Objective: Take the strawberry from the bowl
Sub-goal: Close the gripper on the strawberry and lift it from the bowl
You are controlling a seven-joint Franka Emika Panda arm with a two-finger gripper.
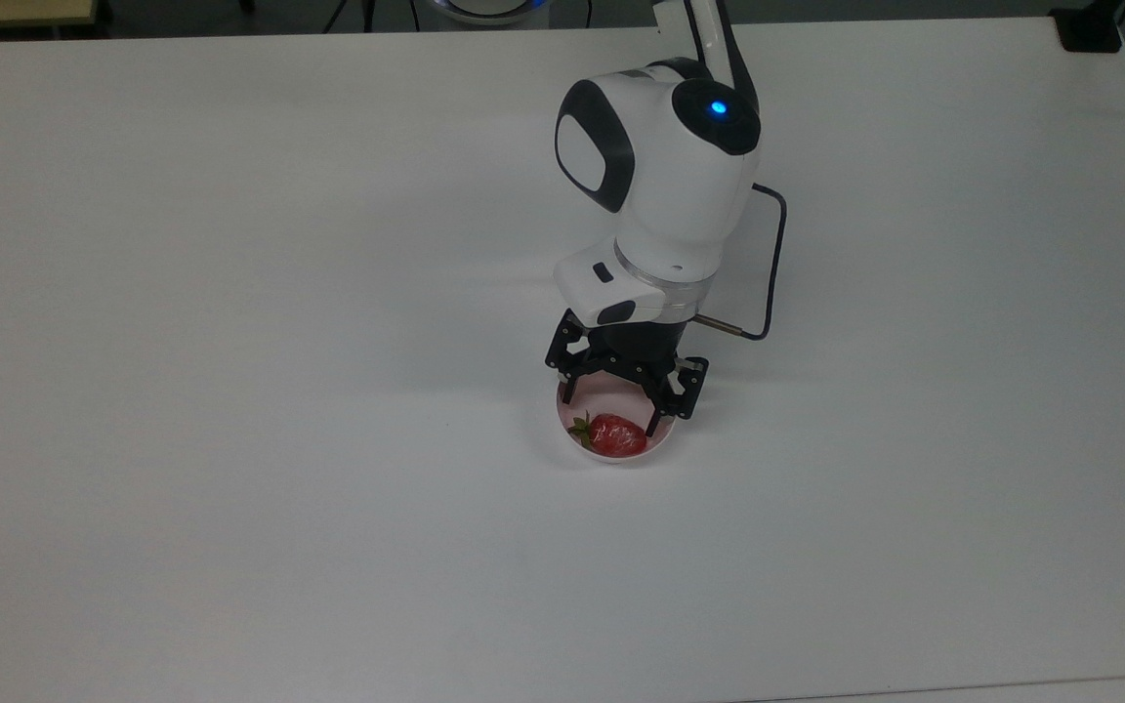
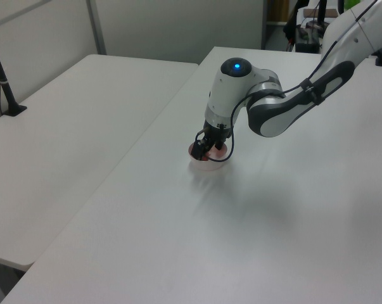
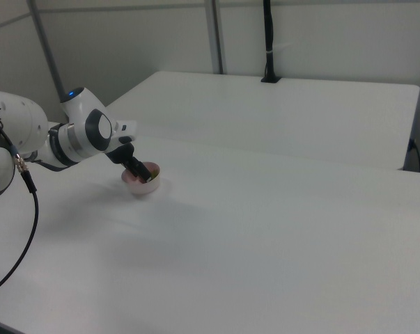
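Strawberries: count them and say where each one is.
1. The strawberry lies in the bowl, below the open gripper in the top view. The gripper covers part of the bowl, so another could be hidden there.

Even, diffuse overhead light, bright on the white table; soft faint shadow beside the arm and bowl; mild glare on the tabletop, slight grain, dimmer background in side views.
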